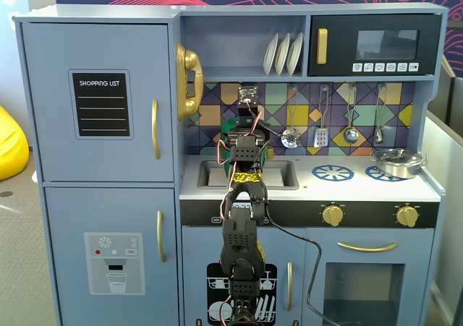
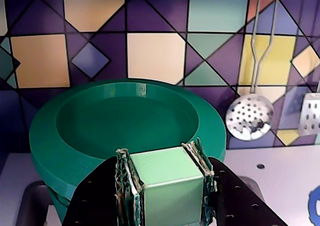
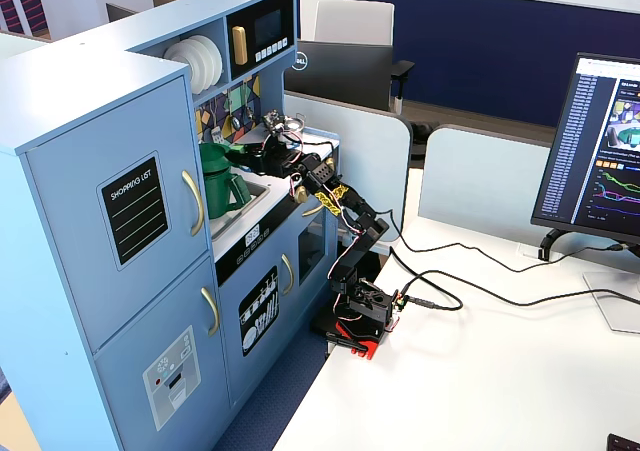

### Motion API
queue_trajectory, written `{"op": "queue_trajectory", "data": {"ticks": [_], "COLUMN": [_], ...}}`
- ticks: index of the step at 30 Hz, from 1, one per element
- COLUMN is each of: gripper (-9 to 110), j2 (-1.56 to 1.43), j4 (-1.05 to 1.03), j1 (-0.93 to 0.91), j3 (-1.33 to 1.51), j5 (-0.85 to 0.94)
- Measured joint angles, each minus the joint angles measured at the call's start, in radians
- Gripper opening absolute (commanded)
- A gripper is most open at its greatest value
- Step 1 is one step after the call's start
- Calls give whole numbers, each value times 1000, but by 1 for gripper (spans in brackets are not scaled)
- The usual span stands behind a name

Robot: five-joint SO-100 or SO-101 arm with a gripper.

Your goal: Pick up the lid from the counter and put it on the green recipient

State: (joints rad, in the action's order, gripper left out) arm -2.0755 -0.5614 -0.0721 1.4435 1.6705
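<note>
In the wrist view the gripper (image 2: 162, 186) is closed on the pale green square knob at the near edge of the lid (image 2: 125, 123), one padded finger (image 2: 125, 186) pressed to the knob's left face and the other to its right. The lid's broad dark green disc, with a raised outer rim and a sunken middle, spreads away from the knob toward the tiled backsplash (image 2: 155, 55), tilted so its top face shows to the camera.

Under the lid's left edge in that view a bit of dark green wall shows; it looks like the green recipient (image 3: 216, 179), but the wrist view alone does not settle whether the lid touches it. In the fixed view from the side, the recipient stands upright in the toy kitchen's sink (image 3: 250, 199), handle facing outward, and the lid (image 3: 243, 154) is held at about its mouth height, over the recipient, with only the knob sticking out toward the arm (image 3: 345, 236); contact cannot be made out.

In the fixed view from the front the arm hides most of both things. A slotted spoon (image 2: 248, 117) hangs on the backsplash, right of the lid, and a silver pot (image 1: 396, 163) sits on the far right burner, well apart from the gripper.
</note>
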Motion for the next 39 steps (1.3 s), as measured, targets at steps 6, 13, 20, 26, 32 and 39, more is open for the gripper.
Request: {"op": "queue_trajectory", "data": {"ticks": [6, 13, 20, 26, 32, 39], "gripper": [0, 0, 24, 41, 38, 30], "j2": [25, 25, -5, -5, -126, -611], "j4": [28, 37, 40, 74, -95, -474], "j1": [9, 2, 6, 6, 6, -9], "j3": [2, 55, 98, 78, 25, 354], "j5": [0, 0, 38, 41, 51, 52]}}
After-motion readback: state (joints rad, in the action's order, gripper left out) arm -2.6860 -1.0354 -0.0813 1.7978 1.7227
